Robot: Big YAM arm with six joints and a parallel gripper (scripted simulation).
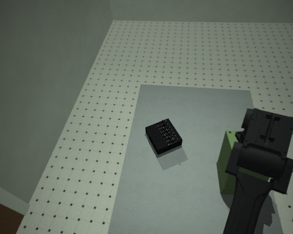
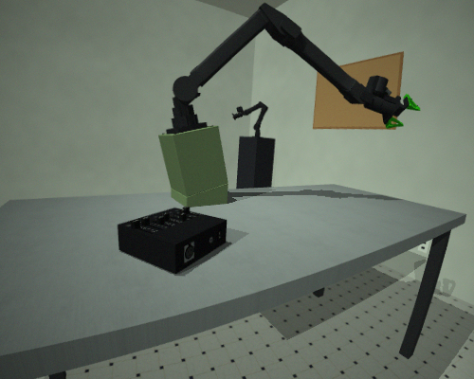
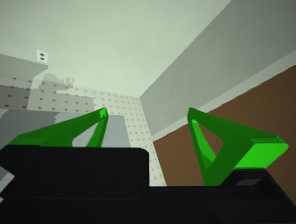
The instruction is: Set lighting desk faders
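The lighting desk [image 1: 162, 136] is a small black box with a row of faders on top. It stands on its feet on the grey table; it also shows in the exterior view [image 2: 172, 239]. The fader levels are too small to read. My gripper [image 2: 403, 113] has green fingers and is open and empty. It is held high in the air, far to the right of the desk, above the table. In the wrist view the fingers point at the wall and floor; the desk is out of that view.
The arm's green base [image 2: 194, 163] stands on the table just behind the desk. A black stand with a second small arm [image 2: 255, 158] is further back. An orange board hangs on the wall.
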